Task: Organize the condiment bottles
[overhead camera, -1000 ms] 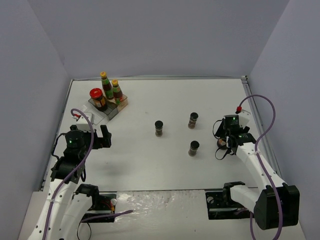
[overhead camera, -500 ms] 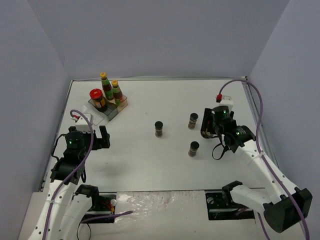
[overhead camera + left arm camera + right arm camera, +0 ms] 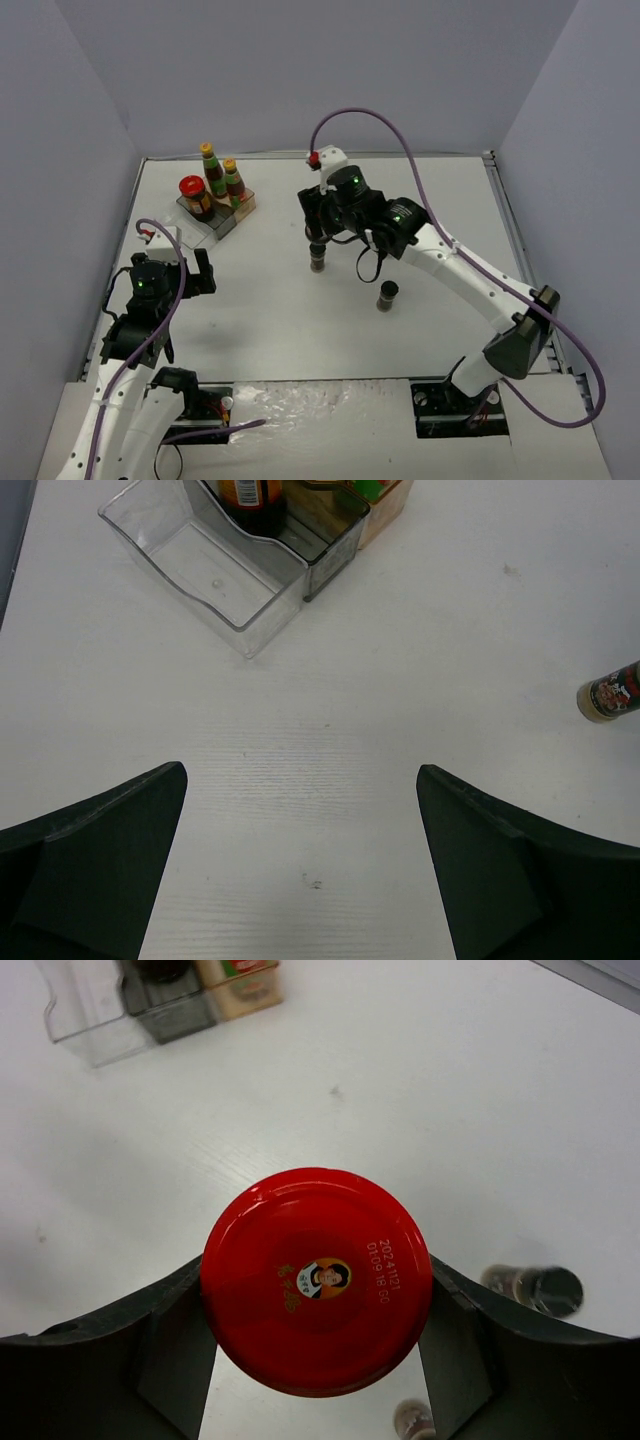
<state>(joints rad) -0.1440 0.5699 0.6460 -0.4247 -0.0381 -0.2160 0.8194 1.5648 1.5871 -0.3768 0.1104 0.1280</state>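
A second ago the right arm was folded at the table's right edge. It has since swung across to the middle, and the right gripper [image 3: 316,1272] is clamped on a red-lidded jar [image 3: 316,1282], one finger on either side beneath the lid. The left gripper [image 3: 300,775] has not moved; its fingers are spread wide with nothing between them.

The held jar hangs above the white table [image 3: 270,330], right of the stepped rack [image 3: 222,224] and near one spice jar [image 3: 318,262]. Another spice jar [image 3: 388,296] stands nearer the front. The third, seen from above earlier, is now hidden behind the arm. On the rack stand a second red-lidded jar [image 3: 193,196] and two yellow-capped sauce bottles [image 3: 210,168], all upright.

The held jar is upright too — its lid faces the wrist camera and its long axis is roughly vertical.
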